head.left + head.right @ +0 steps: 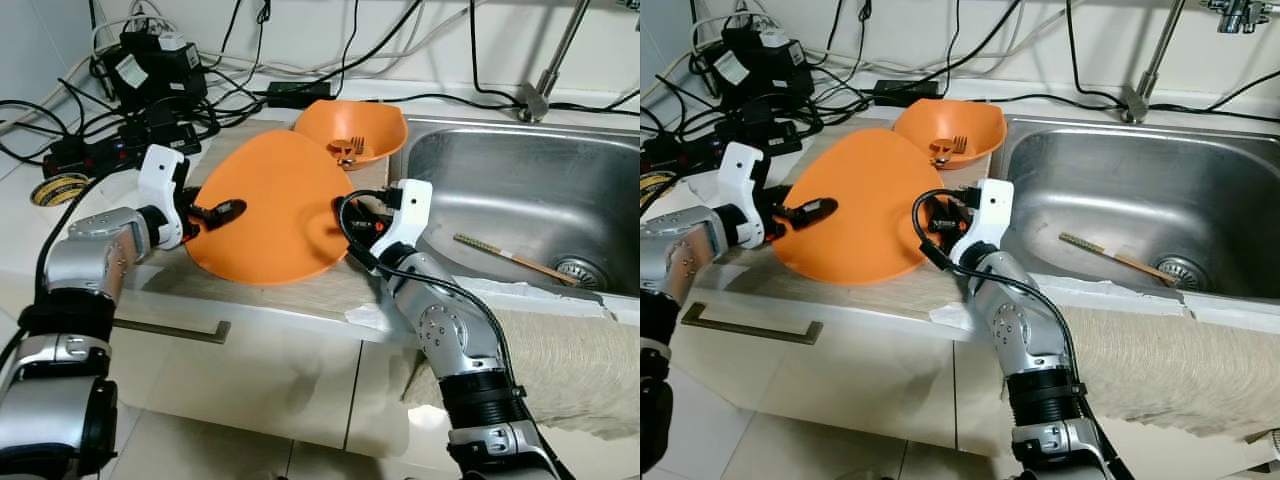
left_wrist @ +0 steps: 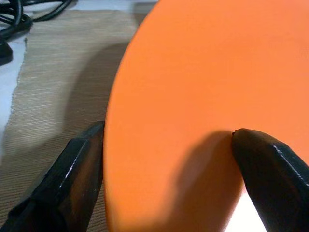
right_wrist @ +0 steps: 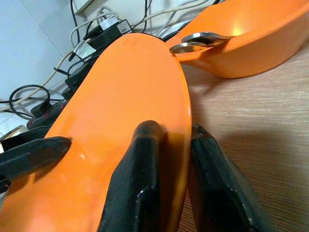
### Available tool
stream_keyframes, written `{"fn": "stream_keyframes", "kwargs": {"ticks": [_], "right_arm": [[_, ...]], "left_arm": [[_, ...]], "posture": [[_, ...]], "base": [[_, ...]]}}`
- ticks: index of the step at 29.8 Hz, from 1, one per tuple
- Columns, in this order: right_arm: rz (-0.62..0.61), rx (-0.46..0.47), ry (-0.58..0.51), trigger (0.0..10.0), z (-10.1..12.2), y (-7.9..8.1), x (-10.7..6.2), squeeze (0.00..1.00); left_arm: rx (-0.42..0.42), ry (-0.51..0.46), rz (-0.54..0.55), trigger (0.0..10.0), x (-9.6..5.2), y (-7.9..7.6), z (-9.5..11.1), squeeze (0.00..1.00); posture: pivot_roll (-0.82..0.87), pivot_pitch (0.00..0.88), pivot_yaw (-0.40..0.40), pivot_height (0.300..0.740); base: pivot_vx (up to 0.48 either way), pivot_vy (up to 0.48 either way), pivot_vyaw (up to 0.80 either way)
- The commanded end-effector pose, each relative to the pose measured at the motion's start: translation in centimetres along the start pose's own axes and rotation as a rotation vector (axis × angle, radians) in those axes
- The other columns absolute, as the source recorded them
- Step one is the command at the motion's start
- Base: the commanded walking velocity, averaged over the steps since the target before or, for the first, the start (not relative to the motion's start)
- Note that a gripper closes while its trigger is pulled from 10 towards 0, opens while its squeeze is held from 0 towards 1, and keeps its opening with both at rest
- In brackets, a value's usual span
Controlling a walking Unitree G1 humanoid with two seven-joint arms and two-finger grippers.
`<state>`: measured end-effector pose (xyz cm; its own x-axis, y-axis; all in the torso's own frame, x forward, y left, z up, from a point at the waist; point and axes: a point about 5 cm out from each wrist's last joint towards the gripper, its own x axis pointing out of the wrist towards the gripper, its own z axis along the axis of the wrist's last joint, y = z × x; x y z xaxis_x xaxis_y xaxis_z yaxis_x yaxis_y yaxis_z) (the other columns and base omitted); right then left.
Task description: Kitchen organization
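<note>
Mid-frame: both grippers, left [image 1: 222, 211] and right [image 1: 352, 212], pinch orange plate [image 1: 275, 205] rims. Lifting step; next needs matched motion.

I stand at a home kitchen counter [image 1: 300, 300]. At my two o'clock lies a stainless sink [image 1: 520, 190] with its drain [image 1: 580, 268], the tap's stem [image 1: 556, 60] at one o'clock, a white cabinet front with handle [image 1: 170, 328] below me at seven o'clock.

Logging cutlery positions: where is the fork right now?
The fork lies inside the orange bowl at the back of the counter, just left of the sink, behind the big orange plate.
</note>
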<state>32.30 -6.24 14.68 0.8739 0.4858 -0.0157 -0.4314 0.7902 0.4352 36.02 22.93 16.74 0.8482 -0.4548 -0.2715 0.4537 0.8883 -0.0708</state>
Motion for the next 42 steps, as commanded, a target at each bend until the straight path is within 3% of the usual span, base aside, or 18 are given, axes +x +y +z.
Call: {"fn": "stream_keyframes", "kwargs": {"ticks": [1, 5, 6, 13, 20, 26, 38, 42], "right_arm": [[0.055, -0.055, 0.114, 0.0, -2.1, 0.8, -0.1, 0.00], [0.074, -0.078, 0.104, 0.0, -2.1, 1.0, -0.1, 0.00], [0.085, -0.114, 0.084, 0.0, -1.8, 1.3, -0.1, 0.00], [0.097, -0.167, 0.048, 0.0, -1.4, 1.6, 0.0, 0.00], [0.104, -0.171, 0.043, 0.0, -1.6, 1.7, -0.2, 0.00], [0.091, -0.195, 0.039, 0.0, -1.8, 1.4, -0.3, 0.00], [0.067, -0.228, 0.027, 0.0, -2.0, 0.9, -0.6, 0.00], [0.050, -0.246, 0.011, 0.0, -1.8, 0.5, -0.7, 0.00]], "left_arm": [[0.005, 0.020, 0.030, 10.0, 0.2, -0.2, -0.5, 0.00], [0.042, -0.009, 0.048, 10.0, 0.3, -0.4, -0.3, 0.00], [0.073, -0.053, 0.104, 10.0, 0.4, -0.4, -0.1, 0.00], [0.086, -0.202, 0.231, 10.0, 0.5, -0.7, 0.4, 0.00], [0.087, -0.255, 0.305, 10.0, 0.3, -1.0, 0.2, 0.00], [0.114, -0.362, 0.354, 10.0, -0.4, -1.7, 0.9, 0.00], [0.052, -0.424, 0.372, 10.0, -2.4, -4.7, 0.7, 0.00], [0.037, -0.455, 0.419, 10.0, -3.2, -4.5, 0.9, 0.00]], "posture": [[0.02, 0.000, 0.042, 0.736], [0.02, 0.000, 0.042, 0.736], [0.02, 0.000, 0.043, 0.736], [0.02, 0.000, 0.045, 0.736], [0.02, 0.000, 0.045, 0.736], [0.02, 0.000, 0.049, 0.736], [0.03, 0.000, 0.062, 0.736], [0.04, 0.000, 0.064, 0.736]], "base": [[0.000, 0.000, 0.00], [0.000, 0.000, 0.00], [0.000, 0.000, 0.00], [0.000, 0.000, 0.00], [0.000, 0.000, 0.00], [0.000, 0.000, 0.00], [0.000, 0.000, 0.00], [0.000, 0.000, 0.00]]}}
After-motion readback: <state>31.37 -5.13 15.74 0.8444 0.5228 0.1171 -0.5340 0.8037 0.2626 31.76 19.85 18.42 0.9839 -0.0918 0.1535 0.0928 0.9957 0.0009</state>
